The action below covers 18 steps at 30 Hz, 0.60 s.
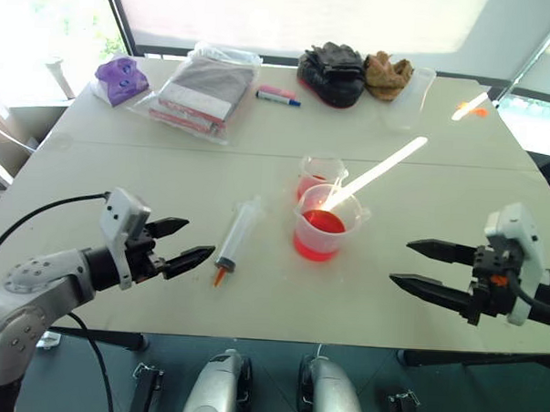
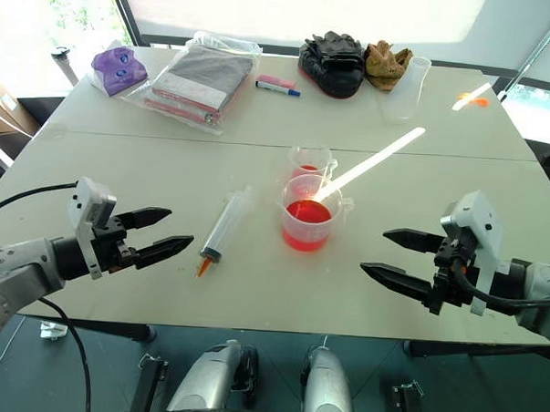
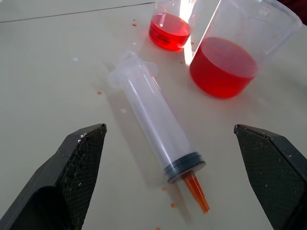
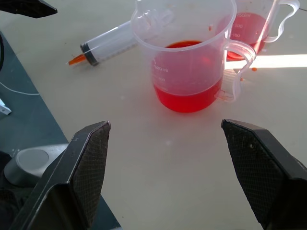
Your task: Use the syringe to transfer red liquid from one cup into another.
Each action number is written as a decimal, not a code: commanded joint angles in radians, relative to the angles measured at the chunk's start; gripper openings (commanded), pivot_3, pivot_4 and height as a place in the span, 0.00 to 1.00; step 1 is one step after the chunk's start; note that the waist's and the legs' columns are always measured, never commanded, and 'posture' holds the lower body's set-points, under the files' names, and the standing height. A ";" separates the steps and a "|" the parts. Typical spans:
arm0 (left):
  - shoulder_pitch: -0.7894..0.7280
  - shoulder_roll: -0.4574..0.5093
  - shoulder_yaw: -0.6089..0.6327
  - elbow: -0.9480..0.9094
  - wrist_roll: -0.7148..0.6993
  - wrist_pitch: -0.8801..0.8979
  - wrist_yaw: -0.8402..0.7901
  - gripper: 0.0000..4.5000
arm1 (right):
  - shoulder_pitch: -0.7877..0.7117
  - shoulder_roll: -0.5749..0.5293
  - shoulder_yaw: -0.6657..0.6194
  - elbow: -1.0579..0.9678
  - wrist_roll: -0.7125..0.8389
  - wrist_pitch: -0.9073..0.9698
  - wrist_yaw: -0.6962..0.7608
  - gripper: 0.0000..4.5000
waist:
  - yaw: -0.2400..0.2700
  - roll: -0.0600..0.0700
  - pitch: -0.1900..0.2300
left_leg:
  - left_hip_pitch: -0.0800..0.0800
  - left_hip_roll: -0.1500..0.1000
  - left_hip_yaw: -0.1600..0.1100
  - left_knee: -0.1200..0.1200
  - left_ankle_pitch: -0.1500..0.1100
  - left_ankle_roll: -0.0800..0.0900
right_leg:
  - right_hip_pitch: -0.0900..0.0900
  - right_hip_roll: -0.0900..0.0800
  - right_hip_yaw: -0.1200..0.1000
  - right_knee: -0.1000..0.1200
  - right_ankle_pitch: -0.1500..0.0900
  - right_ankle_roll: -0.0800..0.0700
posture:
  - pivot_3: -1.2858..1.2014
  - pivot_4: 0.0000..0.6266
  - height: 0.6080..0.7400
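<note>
The syringe lay flat beside my open left gripper; I judged gripping mid-barrel best, my right gripper open too.

On the big beaker in front of me I can read a faint raised measuring scale, one mark looking like "300 ml". The small beaker behind it shows "200" and "150".
</note>
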 commanded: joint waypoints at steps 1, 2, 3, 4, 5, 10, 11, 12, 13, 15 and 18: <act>0.011 0.004 0.039 -0.028 -0.023 -0.004 0.012 1.00 | -0.009 -0.002 -0.008 0.006 -0.015 -0.035 0.018 0.86 | -0.001 0.000 0.000 | 0.000 0.000 0.000 0.000 0.000 0.000 | 0.000 0.000 0.000 0.000 0.000 0.000 | 0.52 0.24 1.00; 0.012 0.006 0.039 -0.026 -0.021 -0.007 0.014 1.00 | -0.011 -0.003 -0.006 0.010 -0.018 -0.039 0.021 0.86 | -0.001 0.000 0.000 | 0.000 0.000 0.000 0.000 0.000 0.000 | 0.000 0.000 0.000 0.000 0.000 0.000 | 0.52 0.24 1.00; 0.011 0.003 0.039 -0.026 -0.012 -0.014 0.025 1.00 | -0.011 -0.003 -0.004 0.013 -0.022 -0.042 0.023 0.86 | -0.001 0.000 0.000 | 0.000 0.000 0.000 0.000 -0.001 0.001 | 0.000 0.000 0.000 0.000 0.000 0.000 | 0.52 0.24 1.00; 0.008 -0.003 0.044 -0.024 -0.022 -0.015 0.031 1.00 | -0.009 -0.002 -0.002 0.013 -0.026 -0.045 0.026 0.86 | -0.001 0.000 0.000 | 0.000 0.000 0.000 0.000 -0.002 0.004 | 0.000 0.000 0.000 0.000 0.000 0.000 | 0.52 0.24 1.00; 0.007 -0.007 0.048 -0.022 -0.030 -0.015 0.036 1.00 | -0.007 -0.002 -0.002 0.014 -0.029 -0.048 0.029 0.86 | -0.001 0.000 0.000 | 0.001 0.000 0.000 0.000 -0.003 0.005 | 0.000 0.000 0.000 0.000 0.000 0.000 | 0.52 0.24 1.00; 0.009 -0.003 0.033 -0.036 -0.013 -0.031 0.045 1.00 | 0.002 0.000 -0.004 0.021 -0.048 -0.057 0.043 0.86 | 0.000 0.000 0.000 | 0.001 0.000 0.000 0.000 -0.003 0.005 | 0.000 0.000 0.000 0.000 0.000 0.000 | 0.52 0.24 1.00; 0.005 -0.002 0.027 -0.039 -0.007 -0.033 0.049 1.00 | 0.002 0.000 -0.004 0.022 -0.052 -0.059 0.045 0.86 | 0.000 0.000 0.000 | 0.001 0.000 0.000 0.000 -0.002 0.004 | 0.000 0.000 0.000 0.000 0.000 0.000 | 0.52 0.24 1.00; 0.001 0.000 0.021 -0.041 0.000 -0.035 0.054 1.00 | 0.002 0.001 -0.004 0.023 -0.054 -0.060 0.048 0.86 | 0.000 0.000 0.000 | 0.001 0.000 0.000 0.000 -0.002 0.003 | 0.000 0.000 0.000 0.000 0.000 0.000 | 0.52 0.24 1.00; -0.008 -0.001 0.016 -0.041 0.003 -0.033 0.062 1.00 | 0.004 0.002 -0.005 0.023 -0.057 -0.062 0.050 0.86 | 0.000 0.000 0.000 | 0.000 0.000 0.000 0.000 -0.001 0.002 | 0.000 0.000 0.000 0.000 0.000 0.000 | 0.52 0.24 1.00; -0.014 -0.003 0.010 -0.040 0.010 -0.036 0.067 1.00 | 0.014 0.010 -0.003 0.022 -0.069 -0.072 0.054 0.86 | 0.001 0.000 0.000 | 0.001 0.000 0.000 0.000 -0.001 0.003 | 0.000 0.000 0.000 0.000 0.000 0.000 | 0.52 0.24 1.00; -0.002 0.003 0.001 -0.034 0.056 -0.068 0.054 1.00 | 0.026 0.024 0.017 0.028 -0.095 -0.095 0.055 0.86 | 0.000 0.000 0.000 | 0.001 0.000 0.000 0.000 -0.001 0.003 | 0.001 0.000 0.000 0.000 0.000 0.000 | 0.52 0.24 1.00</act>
